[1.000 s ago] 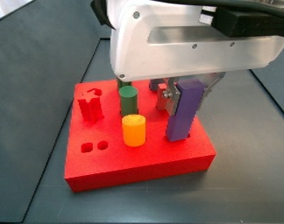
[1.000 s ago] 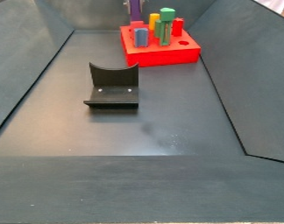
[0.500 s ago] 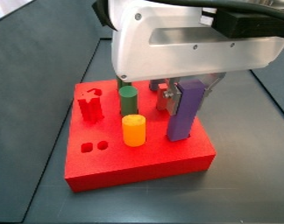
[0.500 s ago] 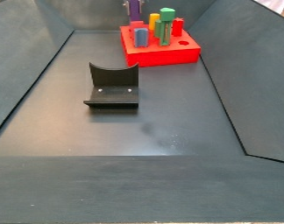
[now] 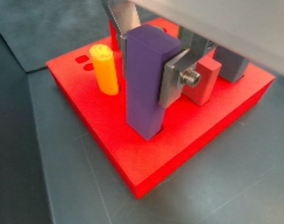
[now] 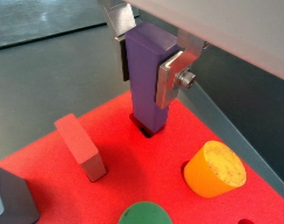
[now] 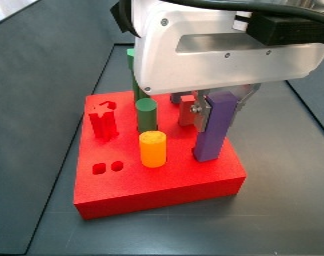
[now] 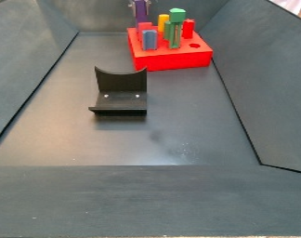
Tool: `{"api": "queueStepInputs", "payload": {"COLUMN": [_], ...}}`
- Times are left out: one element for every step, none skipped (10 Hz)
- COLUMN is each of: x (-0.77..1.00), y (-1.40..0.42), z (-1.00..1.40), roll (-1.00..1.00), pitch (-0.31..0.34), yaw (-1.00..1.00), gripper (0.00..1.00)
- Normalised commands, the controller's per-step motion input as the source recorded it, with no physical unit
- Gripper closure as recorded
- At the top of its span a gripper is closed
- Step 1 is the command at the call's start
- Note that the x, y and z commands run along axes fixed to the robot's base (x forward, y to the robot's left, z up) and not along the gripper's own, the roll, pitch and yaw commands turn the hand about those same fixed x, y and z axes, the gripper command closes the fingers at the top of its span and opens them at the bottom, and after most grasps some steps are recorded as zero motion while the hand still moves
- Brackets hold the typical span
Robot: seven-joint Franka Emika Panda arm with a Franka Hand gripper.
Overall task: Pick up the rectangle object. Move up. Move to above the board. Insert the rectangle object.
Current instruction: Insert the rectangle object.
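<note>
Standing upright, long axis vertical, the rectangle object [image 5: 147, 80] had its lower end in a hole in the board [image 5: 191, 144], just beside the orange peg [image 5: 104, 70]. The gripper [image 6: 148, 54] was clamped on its upper part, silver fingers [image 6: 173, 77] pressed against opposite faces. In a side view the bar's top showed just below the white arm housing; in a side view the far-off bar [image 8: 143, 9] was cut off by the frame edge, beyond the fixture [image 8: 118, 90].
</note>
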Motion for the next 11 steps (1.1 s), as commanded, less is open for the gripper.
{"api": "queueStepInputs", "payload": {"x": [-0.04, -0.05, -0.08, 0.0, 0.0, 0.17, 0.01, 0.01, 0.0, 0.0, 0.0], "y": [0.11, 0.05, 0.0, 0.0, -0.19, -0.24, -0.01, 0.0, 0.0, 0.0, 0.0], "z": [-0.09, -0.06, -0.11, -0.3, -0.64, -0.82, -0.85, -0.82, -0.89, -0.93, -0.91], "roll": [0.03, 0.03, 0.05, 0.12, 0.36, 0.26, 0.11, 0.12, 0.07, 0.03, 0.03], "pitch": [0.0, 0.0, 0.0, -0.019, -0.019, -0.039, -0.041, 0.0, 0.0, -0.006, -0.017], "yaw": [-0.11, -0.18, -0.19, -0.22, -0.33, -0.55, -1.0, -1.0, -1.0, -1.0, -1.0], "gripper": [1.0, 1.0, 1.0, 1.0, 1.0, 1.0, 1.0, 1.0, 1.0, 1.0, 1.0]}}
